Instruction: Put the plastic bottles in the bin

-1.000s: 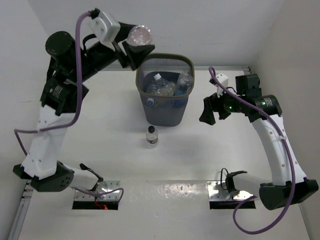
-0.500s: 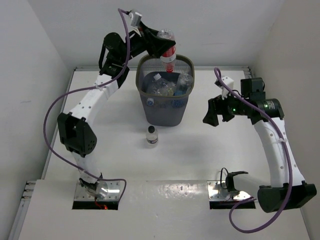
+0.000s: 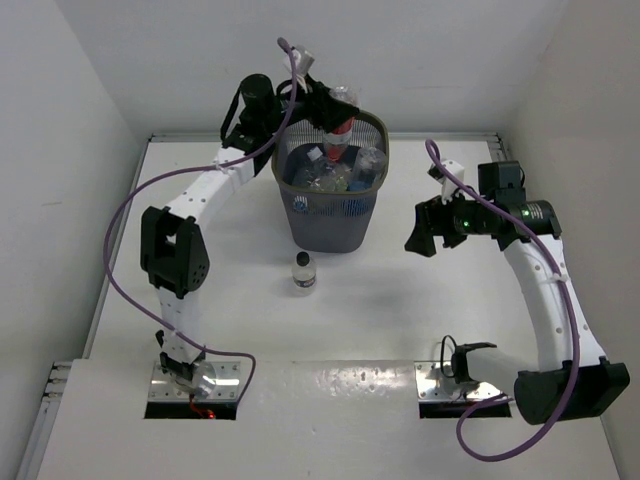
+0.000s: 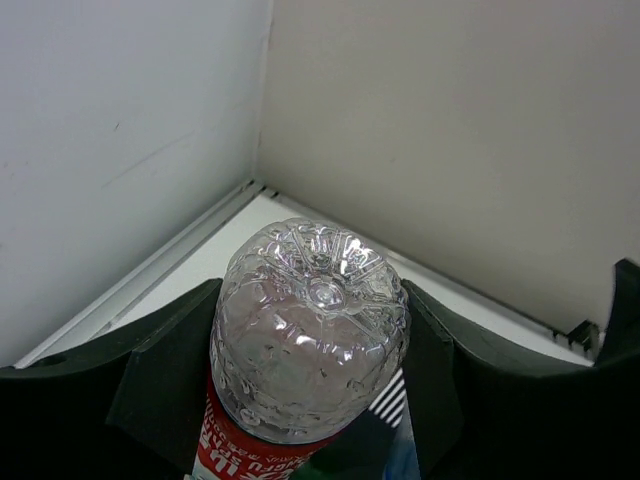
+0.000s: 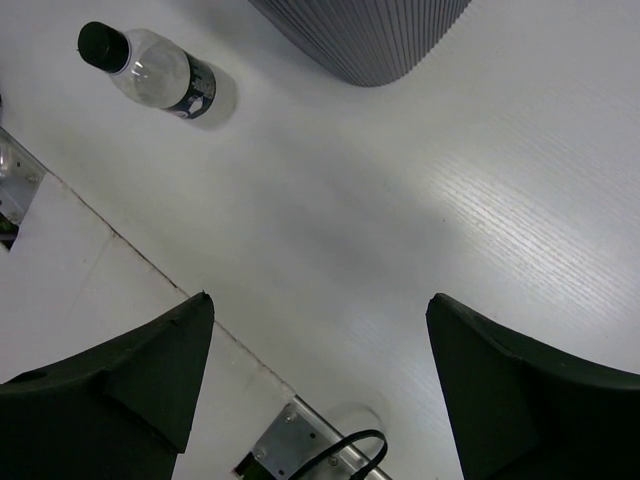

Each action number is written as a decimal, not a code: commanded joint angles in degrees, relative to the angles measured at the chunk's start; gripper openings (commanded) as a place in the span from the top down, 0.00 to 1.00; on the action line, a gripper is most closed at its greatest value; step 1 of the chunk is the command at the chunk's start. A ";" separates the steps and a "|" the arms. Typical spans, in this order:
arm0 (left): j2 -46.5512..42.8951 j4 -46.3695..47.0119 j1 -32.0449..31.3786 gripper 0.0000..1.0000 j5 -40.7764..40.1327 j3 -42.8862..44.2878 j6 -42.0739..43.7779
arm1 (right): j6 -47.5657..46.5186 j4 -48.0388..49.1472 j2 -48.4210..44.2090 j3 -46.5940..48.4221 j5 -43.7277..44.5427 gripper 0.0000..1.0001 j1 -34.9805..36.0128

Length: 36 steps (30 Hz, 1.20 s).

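My left gripper (image 3: pixel 335 108) is shut on a clear bottle with a red-white label (image 3: pixel 340 120), held neck down over the far rim of the dark grey mesh bin (image 3: pixel 330 215). In the left wrist view the bottle's ribbed base (image 4: pixel 312 320) fills the space between the two black fingers (image 4: pixel 165 380). Several bottles (image 3: pixel 325 170) lie inside the bin. A small black-capped bottle (image 3: pixel 304 270) stands on the table in front of the bin; it also shows in the right wrist view (image 5: pixel 160 72). My right gripper (image 3: pixel 420 230) is open and empty, right of the bin.
White walls close the table at the back and both sides. Two metal mounting plates (image 3: pixel 450 385) with cables sit at the near edge. The bin's wall shows at the top of the right wrist view (image 5: pixel 370 35).
My left arm has swung right and forward, carrying the red-white-labelled bottle lower over the bin's far rim, neck down. The right arm has barely moved.
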 commanded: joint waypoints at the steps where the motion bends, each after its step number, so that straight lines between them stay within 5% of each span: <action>1: 0.01 -7.50 -0.15 0.47 -3.12 3.21 8.53 | -0.93 1.69 -0.37 -0.47 -1.29 0.15 -0.40; 2: 0.62 -9.96 -0.15 0.18 -4.80 5.21 9.16 | -0.92 1.43 -0.37 -0.13 -1.21 0.15 -0.32; 3: 1.32 -14.43 -0.15 0.00 -6.29 6.63 9.17 | -0.75 1.51 -0.37 0.14 -1.29 0.15 -0.14; 10: -7.51 -16.31 -0.15 0.00 -6.31 14.89 9.69 | -0.48 1.25 -1.60 4.35 -2.52 0.15 -0.06; 14: -16.82 -17.72 1.86 0.00 -10.24 17.36 8.38 | -1.01 2.82 -4.67 5.59 -4.98 0.24 5.89; 21: -36.25 -23.25 10.38 0.00 -17.54 0.79 4.51 | -2.15 5.99 0.92 8.05 6.60 0.30 35.92; 25: -43.48 -25.28 12.76 0.00 -19.14 -11.86 3.72 | -1.28 11.78 5.60 6.21 13.81 0.28 44.22; 33: -52.28 -26.34 14.53 0.00 -18.61 -23.95 3.71 | 4.69 28.31 16.85 4.11 16.37 0.14 44.86; 36: -52.90 -25.81 15.05 0.00 -19.31 -25.70 3.72 | 5.58 31.30 20.36 2.09 17.07 0.00 44.86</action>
